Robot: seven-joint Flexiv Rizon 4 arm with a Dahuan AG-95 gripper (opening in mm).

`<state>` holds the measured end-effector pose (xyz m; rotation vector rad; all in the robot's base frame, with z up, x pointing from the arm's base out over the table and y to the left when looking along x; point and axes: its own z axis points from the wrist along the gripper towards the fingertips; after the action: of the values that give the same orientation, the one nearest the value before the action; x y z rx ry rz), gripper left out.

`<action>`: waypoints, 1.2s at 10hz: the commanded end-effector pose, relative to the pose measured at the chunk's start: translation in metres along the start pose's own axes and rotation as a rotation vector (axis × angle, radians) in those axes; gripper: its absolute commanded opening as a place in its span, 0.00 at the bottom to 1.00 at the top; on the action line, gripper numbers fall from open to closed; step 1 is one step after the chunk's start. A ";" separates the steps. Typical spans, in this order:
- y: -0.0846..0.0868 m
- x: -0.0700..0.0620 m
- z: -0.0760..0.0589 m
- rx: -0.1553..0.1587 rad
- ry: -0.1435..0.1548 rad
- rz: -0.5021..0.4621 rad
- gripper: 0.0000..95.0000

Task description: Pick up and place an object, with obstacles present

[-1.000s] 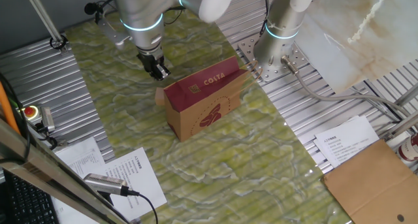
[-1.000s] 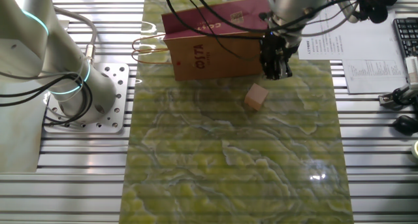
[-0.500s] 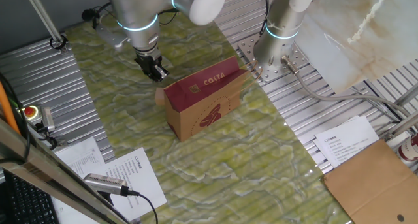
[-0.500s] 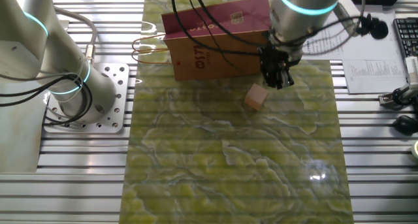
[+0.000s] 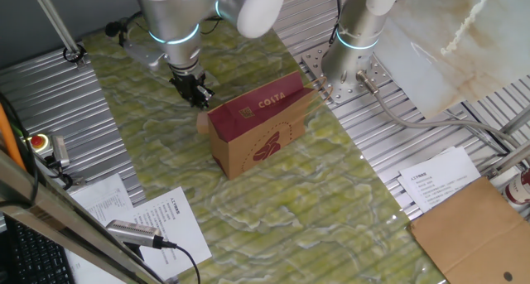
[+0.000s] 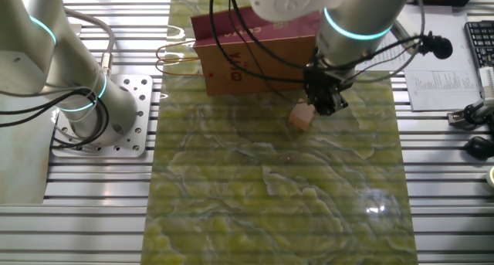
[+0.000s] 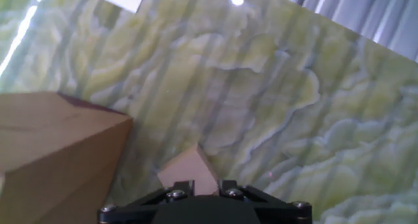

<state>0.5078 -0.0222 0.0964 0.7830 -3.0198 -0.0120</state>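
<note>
The small pale tan cube [image 6: 301, 117] lies on the green marbled mat just in front of the bag. In one fixed view it [image 5: 201, 120] peeks out at the bag's left end. The kraft-brown COSTA bag [image 5: 261, 122] with its dark red top band lies on its side mid-mat, and shows in the other fixed view [image 6: 255, 56]. My gripper [image 6: 328, 104] hangs just beside and above the cube, next to the bag's corner. In the hand view the cube [image 7: 188, 170] sits at the bottom edge between my jaws [image 7: 198, 185], which stand slightly apart and empty; the bag [image 7: 52, 152] is on the left.
A second robot base [image 6: 100, 114] stands on the slatted table beside the mat. Printed sheets [image 5: 157, 218], a flat brown cardboard sheet [image 5: 480, 226] and a cabled handheld device [image 5: 137, 233] lie around the mat's edges. Cables hang over the bag [image 6: 247, 41].
My gripper has come down closer to the cube. The cube and the bag have not moved.
</note>
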 end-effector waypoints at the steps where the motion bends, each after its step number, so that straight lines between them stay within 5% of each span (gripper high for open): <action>1: 0.003 0.004 0.005 -0.003 -0.005 -0.078 0.60; 10: 0.020 0.001 0.035 -0.013 -0.017 -0.177 0.60; 11: 0.022 0.001 0.036 -0.013 -0.014 -0.184 0.80; 12: 0.022 0.002 0.041 -0.011 -0.015 -0.188 0.80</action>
<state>0.4945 -0.0035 0.0561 1.0673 -2.9445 -0.0369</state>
